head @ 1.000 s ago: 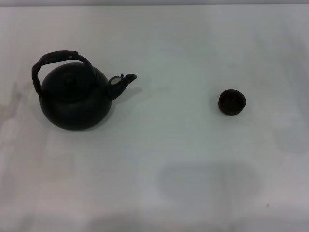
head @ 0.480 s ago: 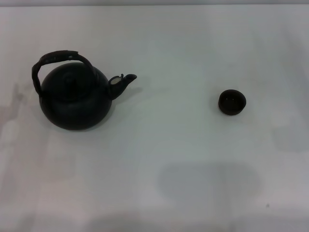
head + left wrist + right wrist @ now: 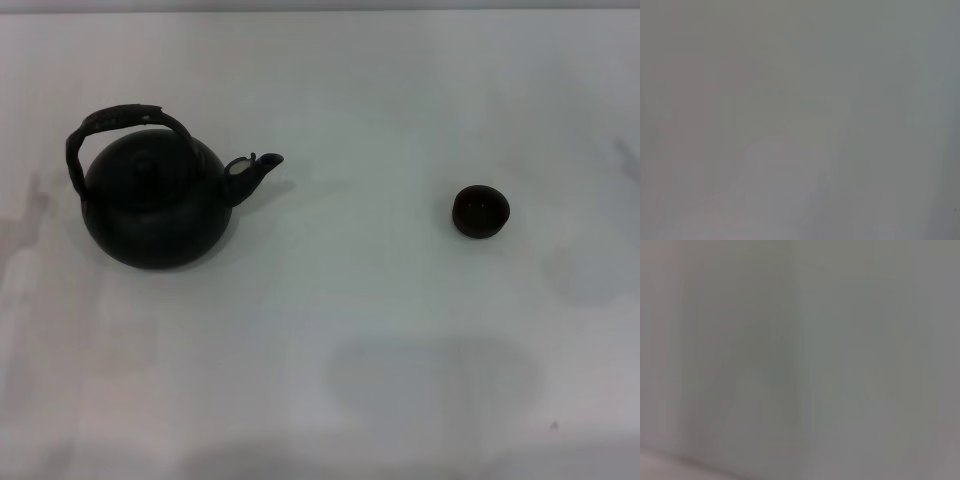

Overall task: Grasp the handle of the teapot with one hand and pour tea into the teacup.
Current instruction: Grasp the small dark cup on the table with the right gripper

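Note:
The black round teapot (image 3: 155,205) stands upright on the white table (image 3: 350,300) at the left in the head view. Its rough arched handle (image 3: 112,120) rises over the lid, and its short spout (image 3: 255,168) points right toward the teacup. The tiny dark teacup (image 3: 481,211) sits alone at the right, well apart from the teapot. Neither gripper nor arm shows in the head view. Both wrist views show only a plain grey-white surface, with no fingers and no objects.
A faint grey shadow (image 3: 435,380) lies on the table near the front middle. The table's far edge (image 3: 320,10) runs along the top of the head view. Nothing else stands on the table.

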`<state>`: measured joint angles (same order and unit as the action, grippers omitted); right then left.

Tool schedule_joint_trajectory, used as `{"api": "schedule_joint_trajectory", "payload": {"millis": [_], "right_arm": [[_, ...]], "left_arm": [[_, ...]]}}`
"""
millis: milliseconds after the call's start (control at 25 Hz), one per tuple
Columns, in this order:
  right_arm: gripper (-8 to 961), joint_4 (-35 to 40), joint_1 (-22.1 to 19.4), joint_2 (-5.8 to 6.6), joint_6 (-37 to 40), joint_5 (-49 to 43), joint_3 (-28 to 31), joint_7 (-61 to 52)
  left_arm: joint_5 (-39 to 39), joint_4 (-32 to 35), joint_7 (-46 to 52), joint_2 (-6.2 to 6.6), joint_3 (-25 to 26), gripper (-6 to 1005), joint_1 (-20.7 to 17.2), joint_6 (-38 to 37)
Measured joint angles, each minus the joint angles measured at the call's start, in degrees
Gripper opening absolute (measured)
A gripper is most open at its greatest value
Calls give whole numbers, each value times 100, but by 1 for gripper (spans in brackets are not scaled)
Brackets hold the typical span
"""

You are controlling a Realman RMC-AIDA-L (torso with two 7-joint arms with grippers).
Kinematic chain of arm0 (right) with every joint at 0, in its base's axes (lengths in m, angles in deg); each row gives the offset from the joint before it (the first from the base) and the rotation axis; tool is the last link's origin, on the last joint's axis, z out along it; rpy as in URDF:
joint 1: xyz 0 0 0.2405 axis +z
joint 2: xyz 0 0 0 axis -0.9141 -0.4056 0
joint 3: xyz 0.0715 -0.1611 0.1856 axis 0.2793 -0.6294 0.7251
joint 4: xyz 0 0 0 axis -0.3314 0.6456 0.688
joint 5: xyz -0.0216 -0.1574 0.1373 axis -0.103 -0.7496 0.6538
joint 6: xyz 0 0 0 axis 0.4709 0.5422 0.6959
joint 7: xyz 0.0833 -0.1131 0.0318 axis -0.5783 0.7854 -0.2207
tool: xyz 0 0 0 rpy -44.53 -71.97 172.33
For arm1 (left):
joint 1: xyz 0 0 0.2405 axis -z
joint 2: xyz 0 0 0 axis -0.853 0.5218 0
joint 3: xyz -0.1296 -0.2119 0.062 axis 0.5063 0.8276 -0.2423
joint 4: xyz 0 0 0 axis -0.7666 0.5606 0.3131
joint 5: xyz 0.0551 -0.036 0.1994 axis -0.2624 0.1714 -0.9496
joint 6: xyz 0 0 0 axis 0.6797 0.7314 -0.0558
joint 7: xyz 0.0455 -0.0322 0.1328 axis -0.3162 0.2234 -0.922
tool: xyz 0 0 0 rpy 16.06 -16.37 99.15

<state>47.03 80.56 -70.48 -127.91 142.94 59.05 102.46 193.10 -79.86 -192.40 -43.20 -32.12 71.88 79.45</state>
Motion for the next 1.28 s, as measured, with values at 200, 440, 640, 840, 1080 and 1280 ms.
{"api": "schedule_joint_trajectory", "payload": {"millis": [200,440,640,840,1080,1280], "right_arm": [[851,1012,76,208,-596,-863,-614,-1135],[852,2108,243,218,-1240,-1861,-971,-2073],[852,2745,297,54,-1267,-2420,-1396,-2487],[853,2890,463,-64,-1099,-2751,-1779,-2588],[854,2896,569,-68,-323,-2761,-2825,-2732],[854,2903,626,-76,336,-2725,-3527,-2783]], "left_arm": [[-1,0,0,0,-6,774,13,-17],[-1,-8,0,0,-6,774,27,-69],[-1,-12,0,0,-6,774,33,-79],[0,-18,0,-2,-5,774,53,-79],[0,-17,0,2,-5,774,77,-79],[0,12,0,1,-6,774,71,-79]]}}
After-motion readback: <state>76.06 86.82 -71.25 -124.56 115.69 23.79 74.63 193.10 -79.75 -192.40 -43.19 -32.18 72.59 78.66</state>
